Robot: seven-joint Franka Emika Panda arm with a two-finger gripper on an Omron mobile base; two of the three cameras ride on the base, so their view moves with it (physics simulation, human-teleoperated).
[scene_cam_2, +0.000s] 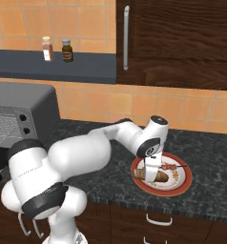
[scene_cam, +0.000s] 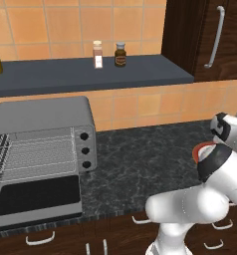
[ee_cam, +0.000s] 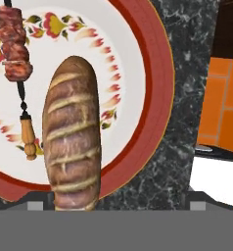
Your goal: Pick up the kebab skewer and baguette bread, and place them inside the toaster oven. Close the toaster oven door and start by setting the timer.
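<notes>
The baguette bread (ee_cam: 72,132) lies on a red-rimmed plate (ee_cam: 157,73) with the kebab skewer (ee_cam: 13,49) beside it; the skewer has a wooden handle. My gripper (ee_cam: 116,203) hangs open just above the plate, and the loaf's near end lies between the fingertips, close to one of them. In the right base view the gripper (scene_cam_2: 152,175) is over the baguette (scene_cam_2: 159,178) and the skewer (scene_cam_2: 172,167) on the plate (scene_cam_2: 180,183). The toaster oven (scene_cam: 41,134) stands at the counter's left, its door (scene_cam: 38,199) folded down open and its wire racks showing.
A shelf (scene_cam: 90,74) above the counter holds two spice bottles (scene_cam: 97,54) and a jar at its left end. A dark cabinet (scene_cam_2: 177,43) with a long handle hangs above the plate. Dark stone counter (scene_cam: 140,159) lies between the oven and the plate.
</notes>
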